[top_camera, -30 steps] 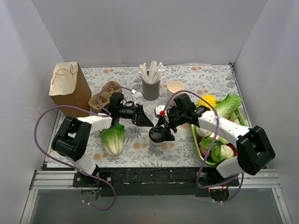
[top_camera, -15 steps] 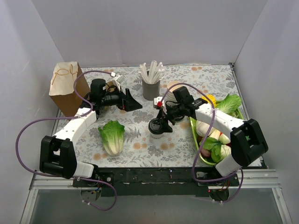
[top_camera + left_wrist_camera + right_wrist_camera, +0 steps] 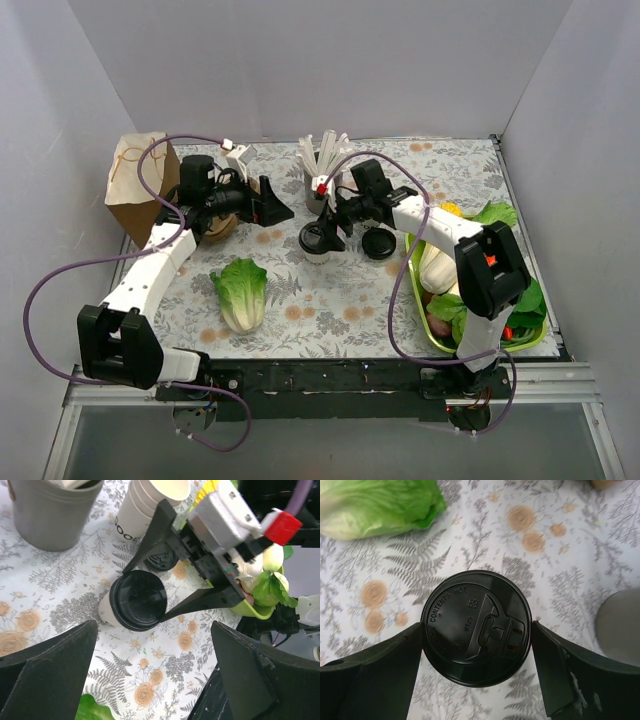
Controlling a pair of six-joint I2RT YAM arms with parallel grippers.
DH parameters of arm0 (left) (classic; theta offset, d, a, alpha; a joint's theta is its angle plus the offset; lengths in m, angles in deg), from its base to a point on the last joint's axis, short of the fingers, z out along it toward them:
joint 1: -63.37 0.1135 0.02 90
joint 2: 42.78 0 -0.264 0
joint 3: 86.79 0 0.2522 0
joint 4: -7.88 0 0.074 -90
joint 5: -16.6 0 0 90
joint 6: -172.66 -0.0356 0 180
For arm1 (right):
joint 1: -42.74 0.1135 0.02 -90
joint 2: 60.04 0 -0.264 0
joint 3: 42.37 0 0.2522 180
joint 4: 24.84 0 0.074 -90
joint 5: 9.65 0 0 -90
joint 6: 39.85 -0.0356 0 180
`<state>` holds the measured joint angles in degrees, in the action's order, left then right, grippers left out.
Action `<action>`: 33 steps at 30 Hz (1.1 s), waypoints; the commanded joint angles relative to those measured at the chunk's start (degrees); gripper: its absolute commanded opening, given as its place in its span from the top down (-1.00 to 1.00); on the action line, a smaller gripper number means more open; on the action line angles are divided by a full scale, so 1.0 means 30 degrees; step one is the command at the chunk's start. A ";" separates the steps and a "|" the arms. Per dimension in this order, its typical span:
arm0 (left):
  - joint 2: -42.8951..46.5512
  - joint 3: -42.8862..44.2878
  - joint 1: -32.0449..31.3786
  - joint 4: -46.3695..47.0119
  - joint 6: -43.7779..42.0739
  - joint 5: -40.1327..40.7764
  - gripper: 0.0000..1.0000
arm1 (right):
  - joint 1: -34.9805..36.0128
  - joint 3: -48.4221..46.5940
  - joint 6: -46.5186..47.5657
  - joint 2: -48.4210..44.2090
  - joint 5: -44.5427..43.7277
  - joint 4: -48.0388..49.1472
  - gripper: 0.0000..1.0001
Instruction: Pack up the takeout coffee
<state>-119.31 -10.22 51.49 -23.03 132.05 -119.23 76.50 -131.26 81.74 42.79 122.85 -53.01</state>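
Your takeout coffee (image 3: 320, 240) has travelled up-table and left from the front middle and now sits near the grey cup of sticks (image 3: 322, 188), on its near side. The right gripper (image 3: 325, 235) is pinching it at the black lid. Your left gripper (image 3: 272, 207), fingers spread and empty, has drawn back toward the brown paper bag (image 3: 140, 185), so the cup looks bag-bound but not yet packed.
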 commanded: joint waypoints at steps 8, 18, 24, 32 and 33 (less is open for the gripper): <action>0.0725 0.2151 0.0678 -0.2751 -0.1726 0.1006 -0.96 | -0.0208 -0.4600 -0.1448 0.3780 -0.0837 0.1377 -0.27; 0.0931 0.2588 0.0884 -0.3453 -0.2077 0.1533 -0.97 | -0.0471 -0.5893 -0.2943 0.5012 -0.1130 0.1962 -0.47; 0.0813 0.3058 0.0942 -0.3893 -0.2662 0.2002 -0.97 | -0.0764 -0.5747 -0.4349 0.4515 -0.0985 0.2695 -0.69; 0.0492 0.4053 0.0942 -0.5238 -0.4535 0.3260 -0.96 | -0.0882 -0.5776 -0.4965 0.4075 -0.0370 0.3047 -0.81; 0.0433 0.4171 0.0942 -0.5386 -0.4973 0.3379 -0.96 | -0.0882 -0.5718 -0.5023 0.4074 -0.0339 0.3076 -0.82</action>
<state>-119.20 -1.26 53.91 -36.14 122.23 -111.82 74.05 -147.20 68.28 56.69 120.43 -46.83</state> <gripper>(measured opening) 0.982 0.908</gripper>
